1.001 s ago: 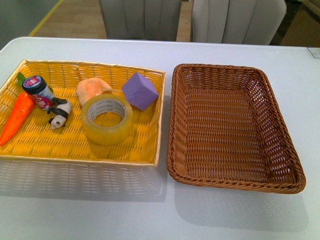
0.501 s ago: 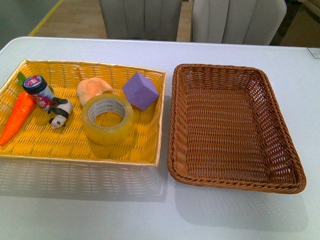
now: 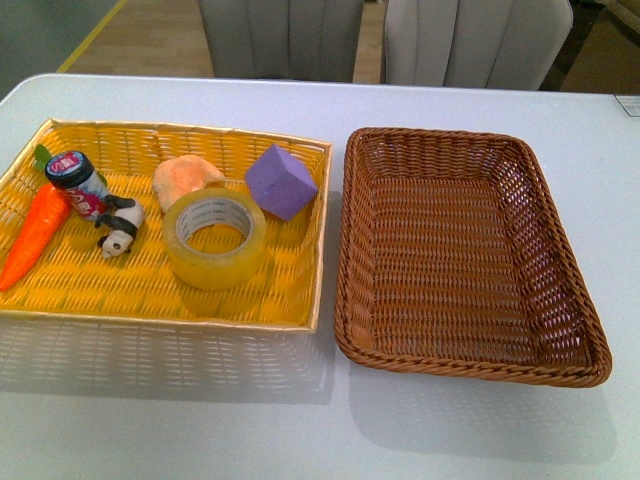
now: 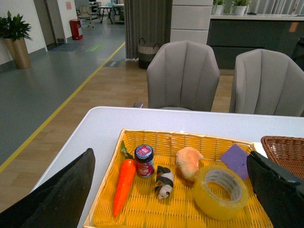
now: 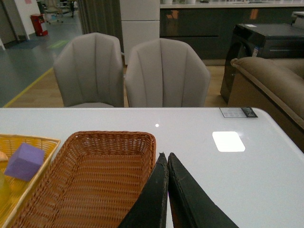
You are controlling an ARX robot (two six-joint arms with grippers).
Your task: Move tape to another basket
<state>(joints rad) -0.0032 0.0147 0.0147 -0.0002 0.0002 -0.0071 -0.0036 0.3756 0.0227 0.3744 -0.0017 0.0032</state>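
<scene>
The tape [image 3: 215, 238], a wide yellowish roll with a white printed core, lies flat in the bright yellow basket [image 3: 150, 300] on the left of the table. It also shows in the left wrist view [image 4: 220, 191]. The dark brown wicker basket [image 3: 470, 365] stands just right of the yellow one and holds nothing. It shows in the right wrist view too [image 5: 85, 180]. Neither arm shows in the front view. My left gripper [image 4: 172, 167] is open and empty, above and short of the yellow basket. My right gripper [image 5: 166, 155] is shut and empty, beside the brown basket's right rim.
The yellow basket also holds a toy carrot [image 3: 35, 233], a small jar [image 3: 77, 182], a panda figure [image 3: 119, 226], an orange bun-like object [image 3: 186, 178] and a purple cube [image 3: 282, 181]. Two grey chairs [image 3: 385, 40] stand behind the white table [image 3: 320, 430].
</scene>
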